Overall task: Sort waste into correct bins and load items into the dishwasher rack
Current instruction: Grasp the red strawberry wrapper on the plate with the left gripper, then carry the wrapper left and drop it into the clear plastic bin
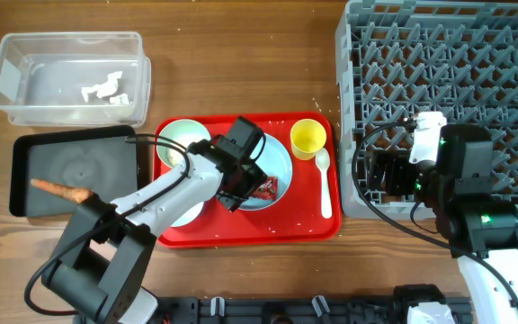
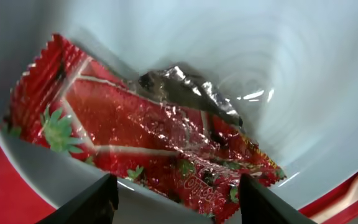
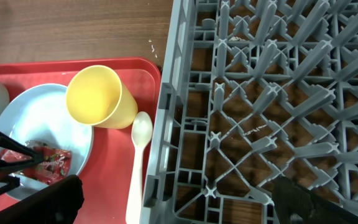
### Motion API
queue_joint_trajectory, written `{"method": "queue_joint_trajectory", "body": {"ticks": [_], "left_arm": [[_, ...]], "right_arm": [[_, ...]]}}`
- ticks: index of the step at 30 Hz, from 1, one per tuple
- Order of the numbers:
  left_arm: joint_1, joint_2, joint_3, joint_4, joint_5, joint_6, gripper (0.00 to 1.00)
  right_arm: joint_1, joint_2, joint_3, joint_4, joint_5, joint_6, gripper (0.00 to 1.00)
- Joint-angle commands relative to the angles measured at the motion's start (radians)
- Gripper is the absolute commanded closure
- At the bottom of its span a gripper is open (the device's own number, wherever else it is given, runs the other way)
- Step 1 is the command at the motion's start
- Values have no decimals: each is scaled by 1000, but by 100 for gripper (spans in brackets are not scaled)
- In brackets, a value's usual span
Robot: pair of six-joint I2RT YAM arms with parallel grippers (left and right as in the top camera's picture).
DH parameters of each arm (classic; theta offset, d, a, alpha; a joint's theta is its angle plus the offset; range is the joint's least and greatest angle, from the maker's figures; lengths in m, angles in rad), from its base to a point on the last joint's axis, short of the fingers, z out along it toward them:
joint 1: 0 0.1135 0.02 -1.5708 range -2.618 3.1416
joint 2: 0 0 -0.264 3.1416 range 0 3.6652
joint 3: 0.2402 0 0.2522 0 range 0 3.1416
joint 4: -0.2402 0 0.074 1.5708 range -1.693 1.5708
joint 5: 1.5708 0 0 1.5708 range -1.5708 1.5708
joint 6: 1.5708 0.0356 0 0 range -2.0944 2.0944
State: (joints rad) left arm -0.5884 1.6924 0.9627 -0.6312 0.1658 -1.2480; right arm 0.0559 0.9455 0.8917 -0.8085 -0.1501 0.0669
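Wrapper (image 2: 148, 140) btwn spread L jaws.

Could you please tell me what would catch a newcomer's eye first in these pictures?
The bright red tray in the middle of the table stands out first, with the left hand open just above a red wrapper lying in the blue plate. Next is the big grey rack on the right, the right hand open over its left edge.
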Motion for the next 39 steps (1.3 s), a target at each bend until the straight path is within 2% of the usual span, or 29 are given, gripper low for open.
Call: {"method": "queue_joint_trajectory", "body": {"ticks": [1, 5, 8, 11, 13, 14, 16, 20, 23, 28, 33, 37, 39], "left_arm": [[-5, 17, -9, 18, -56, -18, 38], [-5, 46, -9, 68, -76, -17, 40], [-5, 83, -9, 95, -89, -18, 46], [-4, 109, -9, 101, -103, -17, 67], [-4, 108, -9, 101, -134, -17, 90], [-4, 108, -9, 101, -142, -16, 96], [1, 106, -8, 101, -157, -14, 96], [37, 80, 10, 104, -164, 103, 96], [94, 6, 68, 93, -164, 280, 96], [222, -164, 136, 90, -210, 495, 96], [407, -284, 139, 165, -349, 591, 96], [615, -256, 139, 323, -373, 597, 96], [672, -222, 139, 379, -373, 598, 96]], "right_arm": [[-3, 3, 20, -5, -16, 12, 0], [-3, 3, 20, -5, -16, 12, 0], [-3, 3, 20, -5, -16, 12, 0], [-3, 3, 20, -5, -16, 12, 0], [-3, 3, 20, -5, -16, 12, 0], [-3, 3, 20, -5, -16, 12, 0], [-3, 3, 20, -5, -16, 12, 0], [-3, 3, 20, -5, -16, 12, 0], [-3, 3, 20, -5, -16, 11, 1], [-3, 3, 20, -5, -16, 11, 0], [-3, 3, 20, -4, -16, 12, 0], [-3, 3, 20, -5, -16, 12, 0], [-3, 3, 20, -5, -16, 12, 0]]}}
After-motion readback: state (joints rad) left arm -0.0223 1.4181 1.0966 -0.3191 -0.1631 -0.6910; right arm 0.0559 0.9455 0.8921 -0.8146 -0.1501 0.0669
